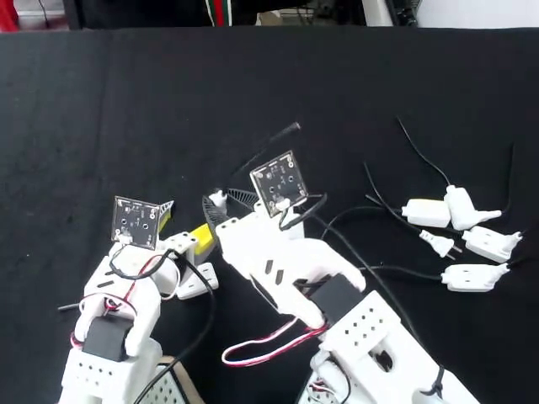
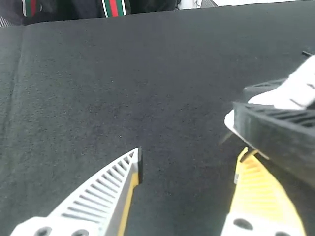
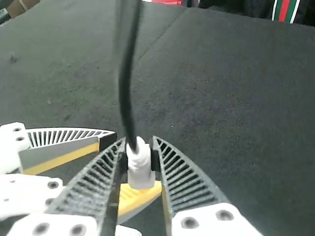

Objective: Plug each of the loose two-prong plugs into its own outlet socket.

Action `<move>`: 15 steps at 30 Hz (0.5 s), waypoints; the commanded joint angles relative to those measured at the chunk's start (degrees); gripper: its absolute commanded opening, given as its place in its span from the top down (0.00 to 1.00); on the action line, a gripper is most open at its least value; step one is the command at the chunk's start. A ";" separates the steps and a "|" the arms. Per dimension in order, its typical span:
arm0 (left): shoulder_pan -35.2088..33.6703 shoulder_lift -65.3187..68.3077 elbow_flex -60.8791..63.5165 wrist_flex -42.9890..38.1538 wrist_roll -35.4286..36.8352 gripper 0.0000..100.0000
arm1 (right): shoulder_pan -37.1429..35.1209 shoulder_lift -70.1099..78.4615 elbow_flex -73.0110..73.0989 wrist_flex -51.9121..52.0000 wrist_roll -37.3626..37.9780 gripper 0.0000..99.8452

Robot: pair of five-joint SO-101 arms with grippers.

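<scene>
The right gripper [image 3: 139, 147] was clamped on a small white moulded two-prong plug [image 3: 141, 169], just off the centre of the black cloth table [image 1: 126, 101] towards 7 o'clock, and the left gripper [image 2: 189, 162] stood open just beside it at its 8 o'clock. The plug's long axis ran across the ribbed black fingers [image 3: 182, 172]. Its black cord [image 3: 125, 73] led out past their tips and its prongs stuck out below the fingers. Done well, the step calls for re-gripping until the prongs lead, then a level carry to the white outlet sockets [image 1: 472, 276] at 3 o'clock, with the cord slack.
</scene>
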 commanded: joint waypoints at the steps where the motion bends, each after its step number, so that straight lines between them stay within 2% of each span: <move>1: -2.59 -0.53 -0.57 -2.02 -1.23 0.70 | -1.05 0.92 -2.59 4.40 -0.09 0.99; 9: -7.60 -0.62 -1.19 7.30 -9.05 0.69 | -1.05 1.10 -4.44 8.70 -0.09 0.99; 15: -10.95 -0.62 -3.74 18.73 -20.92 0.70 | -0.97 2.07 -4.44 8.70 0.09 0.99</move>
